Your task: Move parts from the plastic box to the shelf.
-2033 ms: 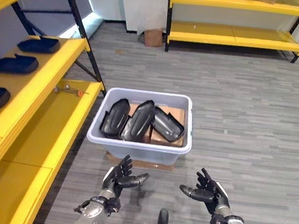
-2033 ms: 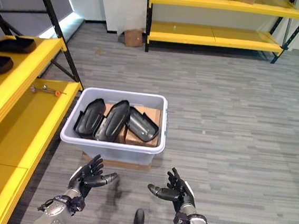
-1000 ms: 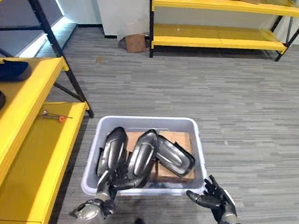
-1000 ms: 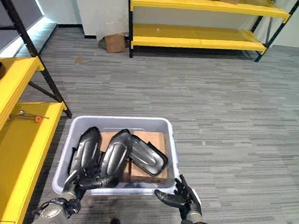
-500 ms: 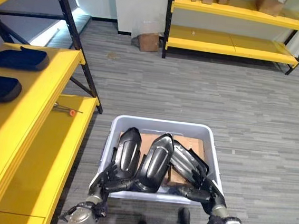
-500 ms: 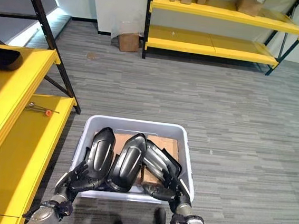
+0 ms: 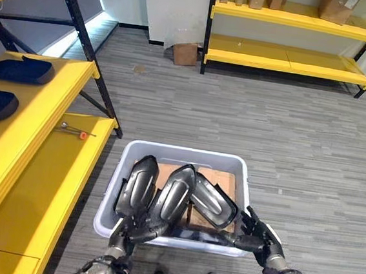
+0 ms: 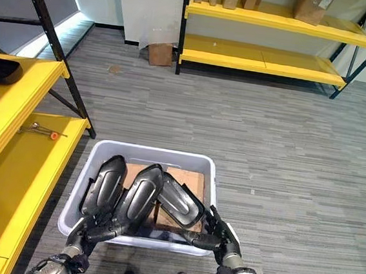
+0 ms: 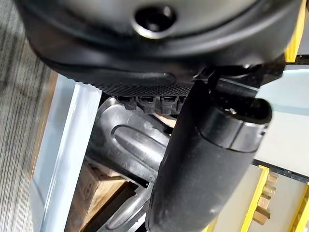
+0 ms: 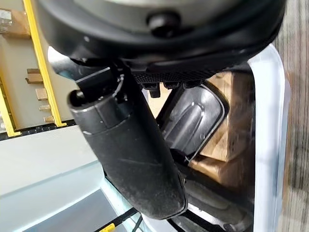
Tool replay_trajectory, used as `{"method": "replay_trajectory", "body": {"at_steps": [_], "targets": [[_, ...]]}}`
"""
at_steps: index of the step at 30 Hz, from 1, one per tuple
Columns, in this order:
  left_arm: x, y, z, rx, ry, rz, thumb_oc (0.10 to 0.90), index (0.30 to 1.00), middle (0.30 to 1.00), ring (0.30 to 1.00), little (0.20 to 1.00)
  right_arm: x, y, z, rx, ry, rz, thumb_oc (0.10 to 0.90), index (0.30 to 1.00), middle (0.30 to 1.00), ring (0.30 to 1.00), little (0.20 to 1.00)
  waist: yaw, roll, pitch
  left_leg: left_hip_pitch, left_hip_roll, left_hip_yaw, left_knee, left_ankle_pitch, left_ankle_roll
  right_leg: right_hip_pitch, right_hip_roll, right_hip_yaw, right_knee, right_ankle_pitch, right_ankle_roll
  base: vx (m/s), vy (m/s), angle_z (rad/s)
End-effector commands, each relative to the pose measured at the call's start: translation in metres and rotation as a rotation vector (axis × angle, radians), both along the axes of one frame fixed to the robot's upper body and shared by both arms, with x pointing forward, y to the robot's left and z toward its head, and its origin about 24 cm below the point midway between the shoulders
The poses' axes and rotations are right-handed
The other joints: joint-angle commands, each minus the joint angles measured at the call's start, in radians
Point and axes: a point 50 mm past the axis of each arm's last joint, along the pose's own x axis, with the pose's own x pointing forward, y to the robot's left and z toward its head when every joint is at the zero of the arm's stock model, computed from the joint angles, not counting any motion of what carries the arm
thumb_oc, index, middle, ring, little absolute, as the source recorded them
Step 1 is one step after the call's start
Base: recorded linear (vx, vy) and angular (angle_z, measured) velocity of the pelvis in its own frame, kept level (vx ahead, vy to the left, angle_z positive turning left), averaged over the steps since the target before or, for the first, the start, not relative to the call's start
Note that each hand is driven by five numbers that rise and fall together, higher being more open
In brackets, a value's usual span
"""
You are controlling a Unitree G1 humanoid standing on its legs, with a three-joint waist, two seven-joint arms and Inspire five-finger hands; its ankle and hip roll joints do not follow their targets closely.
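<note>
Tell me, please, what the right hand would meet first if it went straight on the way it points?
Probably the rightmost black part in the plastic box; the right hand points at its near end, though depth is unclear.

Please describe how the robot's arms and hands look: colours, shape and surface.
Both arms are silver-grey at the wrist. The left robot hand and the right robot hand are dark, with slim jointed fingers. In the wrist views each thumb is a thick, smooth black cylinder, and the palm edge has a finely textured black surface.

Both arms low and reaching forward: left hand (image 7: 136, 228) and right hand (image 7: 256, 235) with fingers loosely spread, thumbs turned inward.
</note>
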Motion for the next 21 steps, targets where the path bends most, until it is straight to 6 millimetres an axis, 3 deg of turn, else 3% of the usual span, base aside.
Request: {"method": "replay_trajectory", "body": {"at_steps": [1, 7, 11, 12, 14, 15, 16, 17, 19, 21], "targets": [[0.036, 0.005, 0.037, 0.004, -0.236, -0.004, 0.9, 1.0, 1.0, 1.0, 1.0, 0.045, 0.001, 0.066, -0.122, -0.376, 0.076, 0.9, 1.0, 1.0, 1.0, 1.0, 0.002, -0.004, -0.017, 0.05, 0.138, 0.026, 0.001, 0.011, -0.091, 0.014, -0.061, -0.017, 0.02, -0.009, 0.047, 0.02, -0.012, 0.05], [0.039, 0.003, 0.04, -0.006, -0.254, -0.018, 0.9, 1.0, 1.0, 1.0, 1.0, 0.069, -0.005, 0.091, -0.365, -0.512, 0.107, 0.9, 1.0, 1.0, 1.0, 1.0, 0.01, 0.004, -0.007, 0.043, 0.137, 0.029, 0.001, 0.009, -0.091, 0.007, -0.066, -0.017, 0.019, -0.008, 0.051, 0.0, -0.001, 0.01], [0.044, 0.0, 0.044, -0.016, -0.277, -0.04, 0.9, 1.0, 1.0, 1.0, 1.0, 0.087, -0.008, 0.112, -0.564, -0.598, 0.166, 0.9, 1.0, 1.0, 1.0, 1.0, 0.021, 0.013, 0.021, 0.017, 0.134, 0.024, 0.001, 0.016, -0.093, -0.018, -0.074, -0.018, 0.022, -0.003, 0.053, -0.04, 0.0, 0.01], [0.047, -0.002, 0.047, -0.017, -0.29, -0.058, 0.9, 1.0, 1.0, 1.0, 1.0, 0.096, -0.011, 0.126, -0.692, -0.646, 0.21, 0.9, 1.0, 1.0, 1.0, 1.0, 0.024, 0.02, 0.038, 0.001, 0.132, 0.024, 0.001, 0.021, -0.095, -0.035, -0.078, -0.018, 0.025, 0.0, 0.055, -0.09, 0.009, 0.01], [0.047, -0.002, 0.049, -0.016, -0.296, -0.064, 0.9, 1.0, 1.0, 1.0, 1.0, 0.099, -0.013, 0.131, -0.742, -0.663, 0.221, 0.9, 1.0, 1.0, 1.0, 1.0, 0.025, 0.022, 0.044, -0.007, 0.132, 0.024, 0.001, 0.024, -0.095, -0.043, -0.079, -0.017, 0.027, 0.002, 0.055, -0.07, 0.008, 0.04], [0.05, -0.003, 0.052, -0.01, -0.311, -0.086, 0.9, 1.0, 1.0, 1.0, 1.0, 0.107, -0.016, 0.146, -0.895, -0.709, 0.265, 0.9, 1.0, 1.0, 1.0, 1.0, 0.029, 0.028, 0.064, -0.026, 0.129, 0.023, 0.001, 0.029, -0.096, -0.062, -0.083, -0.014, 0.027, 0.007, 0.057, -0.06, 0.008, 0.06], [0.05, -0.003, 0.052, -0.01, -0.312, -0.086, 0.9, 1.0, 1.0, 1.0, 1.0, 0.108, -0.016, 0.146, -0.896, -0.71, 0.266, 0.9, 1.0, 1.0, 1.0, 1.0, 0.028, 0.029, 0.064, -0.027, 0.129, 0.023, 0.001, 0.029, -0.096, -0.064, -0.083, -0.014, 0.027, 0.007, 0.056, -0.13, 0.021, 0.02], [0.053, -0.004, 0.055, -0.01, -0.325, -0.098, 0.9, 1.0, 1.0, 1.0, 1.0, 0.117, -0.018, 0.159, -1.057, -0.742, 0.308, 0.9, 1.0, 1.0, 1.0, 1.0, 0.033, 0.035, 0.083, -0.047, 0.126, 0.025, 0.001, 0.035, -0.097, -0.088, -0.086, -0.01, 0.029, 0.013, 0.058, -0.07, 0.013, -0.02], [0.055, -0.005, 0.057, -0.01, -0.329, -0.101, 0.9, 1.0, 1.0, 1.0, 1.0, 0.125, -0.017, 0.164, -1.138, -0.744, 0.328, 0.9, 1.0, 1.0, 1.0, 1.0, 0.033, 0.039, 0.09, -0.055, 0.127, 0.029, 0.001, 0.038, -0.098, -0.101, -0.087, -0.008, 0.032, 0.014, 0.058, -0.09, 0.011, -0.02], [0.063, -0.01, 0.063, -0.013, -0.355, -0.105, 0.9, 1.0, 1.0, 1.0, 1.0, 0.141, -0.009, 0.181, -1.474, -0.795, 0.438, 0.9, 1.0, 1.0, 1.0, 1.0, 0.036, 0.052, 0.124, -0.082, 0.129, 0.04, 0.001, 0.045, -0.101, -0.138, -0.087, 0.002, 0.036, 0.022, 0.057, -0.11, 0.004, -0.11]]}}
